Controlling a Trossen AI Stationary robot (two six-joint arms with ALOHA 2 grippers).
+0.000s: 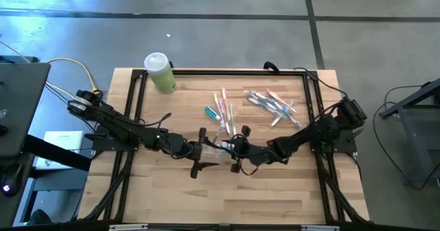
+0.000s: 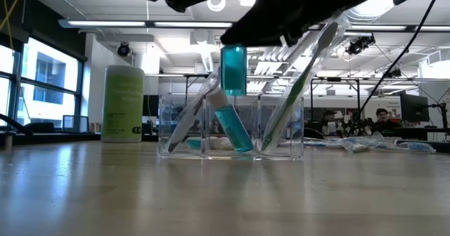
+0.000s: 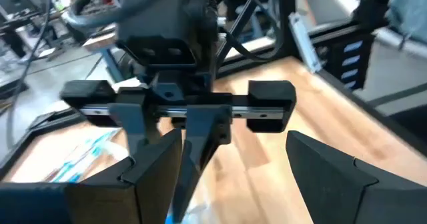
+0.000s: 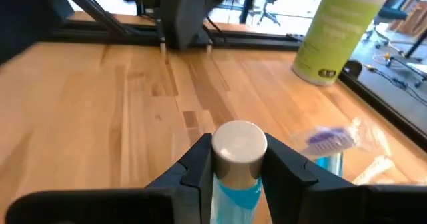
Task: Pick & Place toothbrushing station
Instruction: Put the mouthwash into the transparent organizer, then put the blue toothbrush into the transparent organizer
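You're maybe halfway, I'd guess. The clear holder (image 2: 232, 127) already has a couple of brushes and a blue tube (image 2: 230, 127) leaning in it. Your right gripper (image 4: 239, 159) is pinching another tube (image 4: 238, 159) by its white cap, right above the holder, so that one looks about to go in. The left gripper (image 3: 230, 164) sits just across from it, fingers spread, holding nothing. Behind both grippers there are loose brushes (image 1: 223, 108) and a wrapped pile (image 1: 271, 104) left to sort.
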